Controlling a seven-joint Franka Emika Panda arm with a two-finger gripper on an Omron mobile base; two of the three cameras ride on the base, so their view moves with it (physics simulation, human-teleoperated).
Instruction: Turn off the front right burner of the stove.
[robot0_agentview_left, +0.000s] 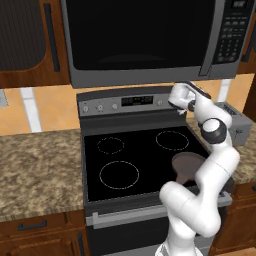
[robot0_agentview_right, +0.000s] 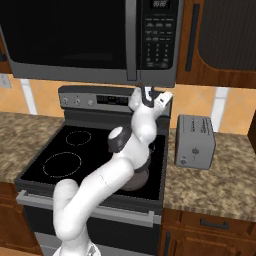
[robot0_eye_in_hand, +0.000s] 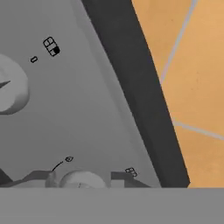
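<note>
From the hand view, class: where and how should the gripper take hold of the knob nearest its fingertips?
Grip the knob by its round rim, a finger on each side, coming straight at the stove's back panel. It is a low round cap standing proud of the flat panel, and the gripper straddles it.

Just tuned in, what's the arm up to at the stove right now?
The arm is stretched up to the right end of the stove's grey back panel, with the gripper right at a knob there; its fingertips sit on either side of the knob. A second knob sits further along. A brown frying pan rests on the front right burner, partly hidden by the arm.
</note>
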